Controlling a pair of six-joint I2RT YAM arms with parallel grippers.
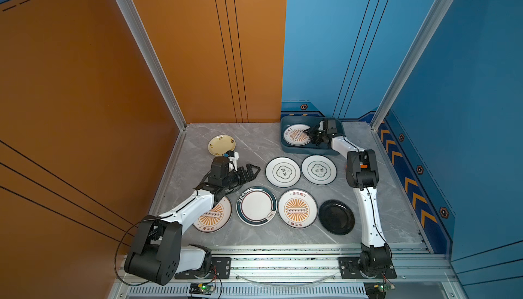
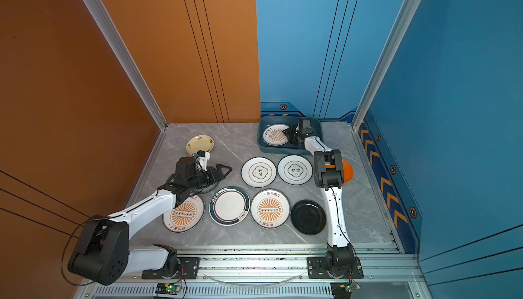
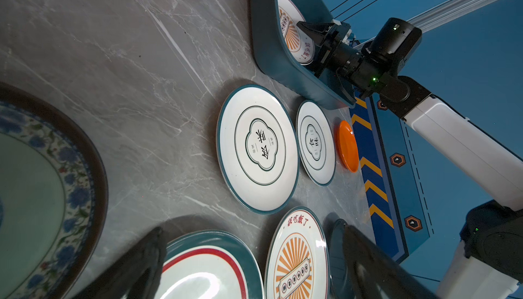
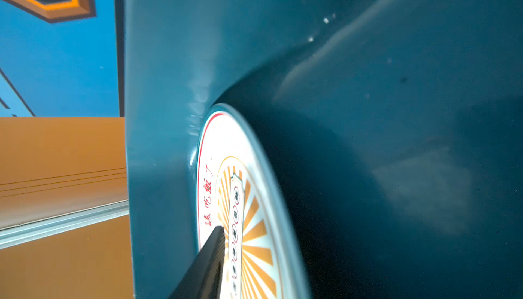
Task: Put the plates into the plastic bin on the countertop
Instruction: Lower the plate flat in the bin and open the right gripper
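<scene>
The plastic bin (image 1: 288,150) stands at the back right of the countertop (image 1: 254,147). A sunburst plate (image 1: 294,136) leans tilted inside it, its rim blurred in the right wrist view. My right gripper (image 1: 310,137) reaches into the bin at that plate. One finger (image 4: 210,255) lies over the plate's face (image 4: 254,212); the other is hidden. My left gripper (image 1: 253,169) hovers open and empty, left of an emblem plate (image 1: 283,172). Its fingers stand wide apart in the left wrist view, above the teal-rimmed plate (image 3: 203,269).
More plates lie flat on the countertop: yellow (image 1: 221,144), a second emblem plate (image 1: 319,169), two sunburst plates (image 1: 297,208) (image 1: 212,219), black (image 1: 336,217), orange (image 2: 347,170) behind my right arm, teal patterned (image 3: 34,198) under my left arm. Walls close three sides.
</scene>
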